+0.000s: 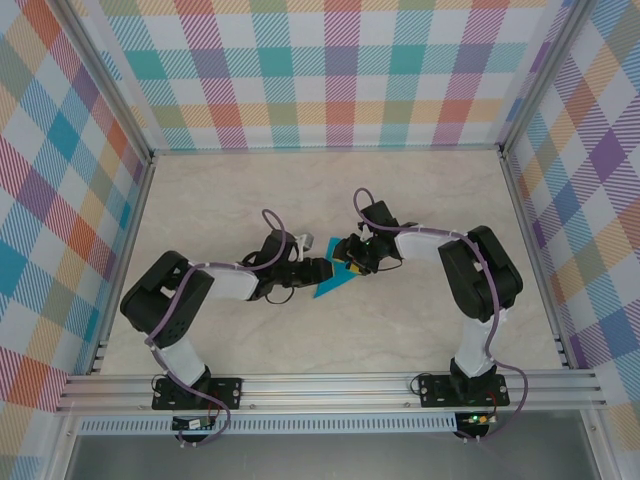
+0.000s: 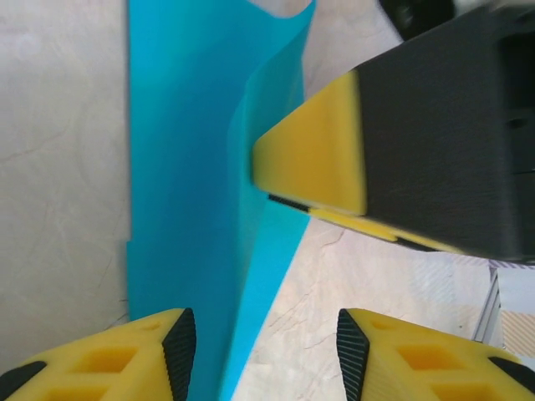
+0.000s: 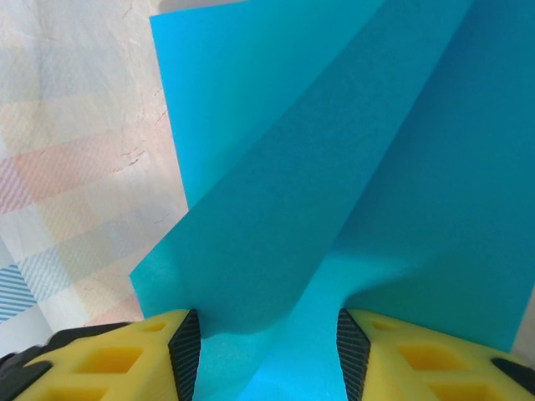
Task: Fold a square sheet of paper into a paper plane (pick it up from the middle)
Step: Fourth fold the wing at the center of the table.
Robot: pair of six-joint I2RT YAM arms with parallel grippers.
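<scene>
1. The teal-blue sheet of paper (image 1: 333,287) lies at about the middle of the table (image 1: 430,190). It is partly folded, with one flap raised off the surface along a crease.
2. The left jaws stand moderately apart and grip nothing. The sheet's near end runs up between their yellow fingertips (image 2: 125,355), just beside the left one.
3. The right jaws also stand apart. The paper fills the gap between their fingertips (image 3: 401,355) without being pinched.
4. In the left wrist view, a yellow finger of the right jaws sits against the edge of the raised flap.
5. The two arms reach the sheet from opposite sides.
</scene>
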